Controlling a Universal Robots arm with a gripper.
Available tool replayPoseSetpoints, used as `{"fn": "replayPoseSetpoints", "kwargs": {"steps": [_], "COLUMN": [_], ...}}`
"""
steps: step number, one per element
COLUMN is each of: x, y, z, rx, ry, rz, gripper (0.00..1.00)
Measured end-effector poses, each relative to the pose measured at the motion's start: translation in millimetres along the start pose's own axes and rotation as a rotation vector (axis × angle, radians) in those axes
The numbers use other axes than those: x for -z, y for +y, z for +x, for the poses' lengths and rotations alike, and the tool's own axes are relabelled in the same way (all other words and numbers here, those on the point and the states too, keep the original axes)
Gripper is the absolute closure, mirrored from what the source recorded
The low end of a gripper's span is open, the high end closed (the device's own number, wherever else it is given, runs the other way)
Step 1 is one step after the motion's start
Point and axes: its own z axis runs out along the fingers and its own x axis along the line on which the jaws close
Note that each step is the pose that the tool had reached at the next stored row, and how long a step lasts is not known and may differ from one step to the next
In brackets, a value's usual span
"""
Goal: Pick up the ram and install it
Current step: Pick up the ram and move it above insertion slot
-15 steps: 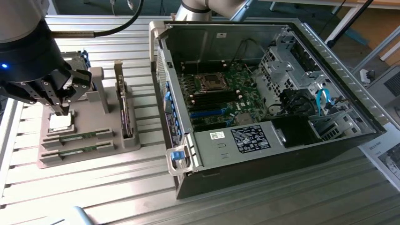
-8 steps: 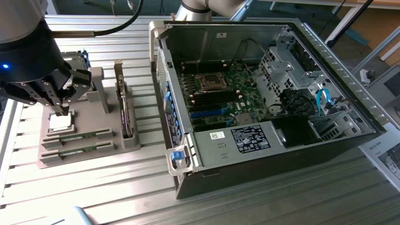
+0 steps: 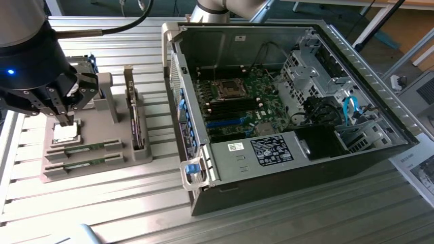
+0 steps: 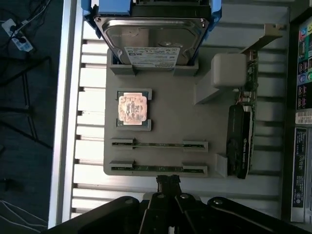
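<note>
Gripper (image 3: 66, 121), jaws clenched on nothing, hovers over grey tray (image 3: 68, 173) w/ two ram sticks (image 3: 85, 149) in slots; PC case (image 3: 379, 86) open beside tray.

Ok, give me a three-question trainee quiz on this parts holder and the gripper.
1. True or false: the gripper has lifted a ram stick out of the grey holder.
2. How many ram sticks sit in the holder's slots? A) one B) two C) four
3. Fill in: the square processor chip lies between the ram sticks and the ____.
Key: 1 false, the gripper is shut on nothing and the sticks lie in their slots; 2 B; 3 hard drive.
</note>
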Motion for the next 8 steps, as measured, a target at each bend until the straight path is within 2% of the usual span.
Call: {"fn": "replayPoseSetpoints", "kwargs": {"steps": [8], "x": [-0.3], "y": [0.0], "z": [0.0], "rx": [0.121], "ry": [0.0068], "rz": [0.0017], "gripper": [0.90]}}
